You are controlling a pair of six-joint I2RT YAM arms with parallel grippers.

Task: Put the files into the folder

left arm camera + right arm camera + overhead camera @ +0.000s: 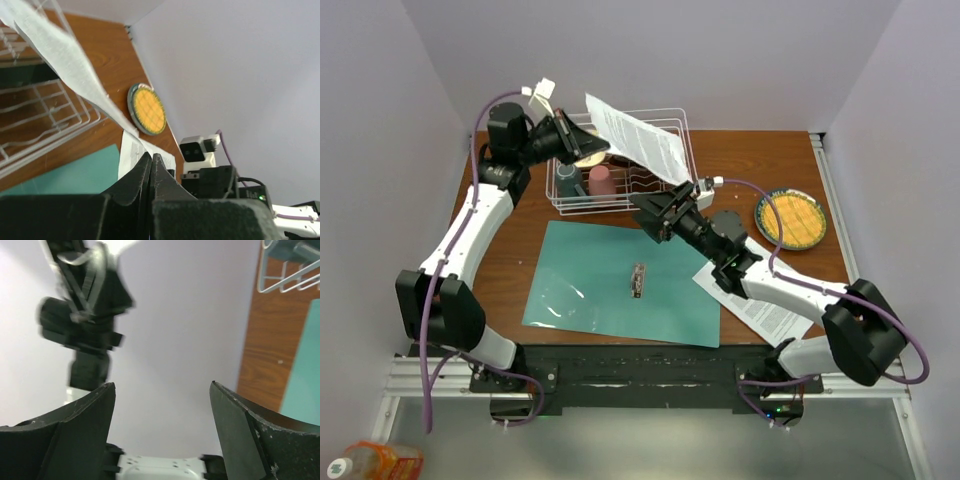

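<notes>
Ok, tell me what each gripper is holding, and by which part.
The left gripper is shut on a white printed paper sheet, pinching one side edge, above the white wire rack. The right gripper is open and holds nothing.

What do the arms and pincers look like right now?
The left arm and right arm are white shells with black joints, each trailing a purple cable. The left pincer and right pincer have black, wedge-shaped fingers.
</notes>
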